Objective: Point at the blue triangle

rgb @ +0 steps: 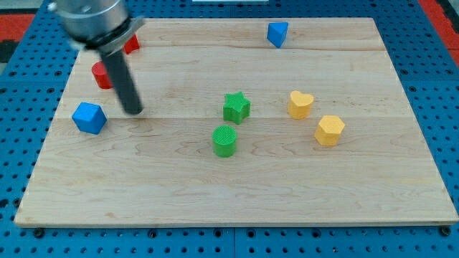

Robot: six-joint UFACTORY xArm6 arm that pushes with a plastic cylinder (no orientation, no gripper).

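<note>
Blue triangle [277, 33] sits near the tabletop's [237, 193] top edge, right of centre. My tip [133, 111] rests well apart from it at the view's left, just beside the blue cube [89, 117]. No claw here, only a rod. The approach seems barely begun; next calls for a long sweep up and right, clear of the green star [236, 107].

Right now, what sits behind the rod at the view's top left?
Two red blocks show partly beside the rod; the lower is a cylinder, the upper one's shape is covered. My tip rests right of the blue cube, far from the blue triangle.
</note>
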